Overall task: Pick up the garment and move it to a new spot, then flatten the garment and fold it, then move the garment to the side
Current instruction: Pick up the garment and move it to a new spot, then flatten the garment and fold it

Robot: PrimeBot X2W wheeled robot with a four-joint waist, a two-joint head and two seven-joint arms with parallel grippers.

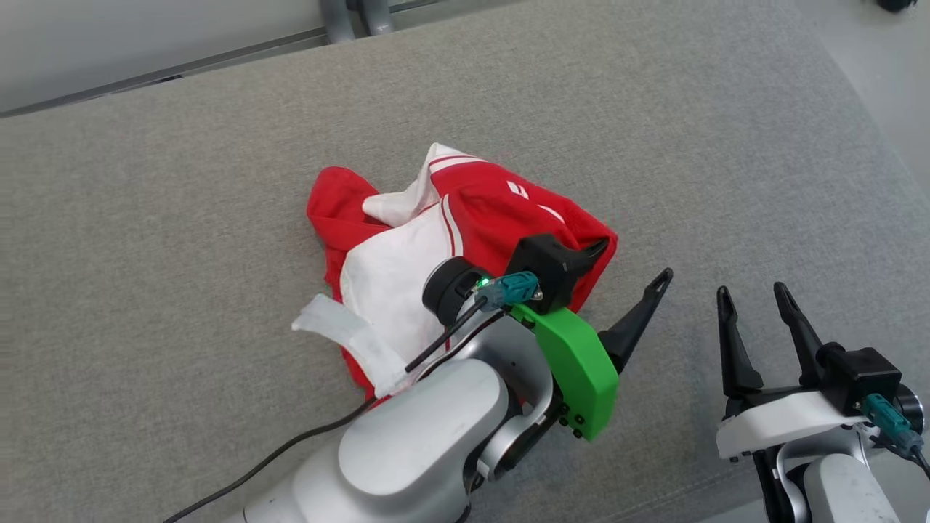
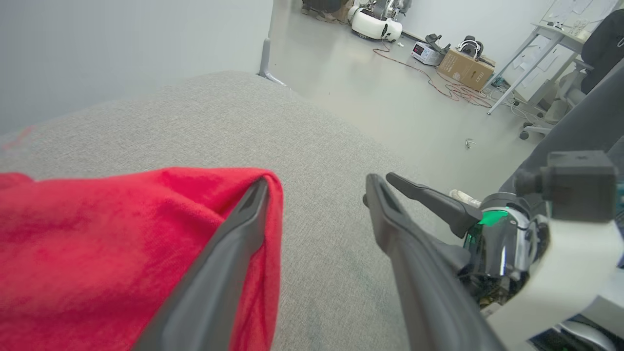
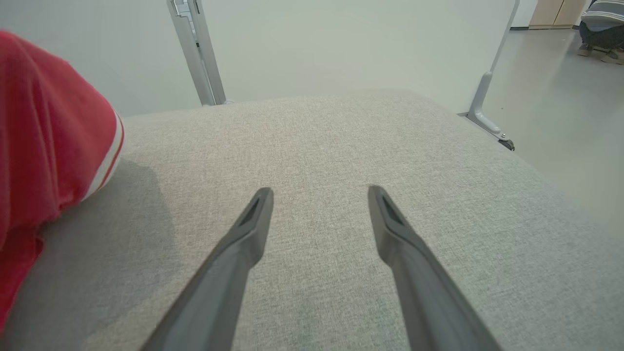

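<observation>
1. Task item: the red and white garment [image 1: 443, 232] lies in a crumpled heap near the middle of the grey padded surface [image 1: 182, 218], neither flattened nor folded.
2. Left end effector [image 1: 633, 261]: jaws spread wide and gripping nothing. In the left wrist view one finger [image 2: 229, 243] lies against the garment's red edge, and the other is clear of it.
3. Right end effector [image 1: 752, 292]: jaws apart and empty, over bare surface well to the right of the garment.
4. Step in hand, as a judgement: placement is ending and flattening is about to begin.
5. The next move calls for a fresh grip on an outer edge or corner, probably with both arms, to pull the cloth out flat.
6. Obstructions: the left arm's black cable [image 1: 290, 443] runs beside the heap and may snag. A cardboard box [image 2: 465, 68] on the floor [image 2: 390, 107] is well clear.
</observation>
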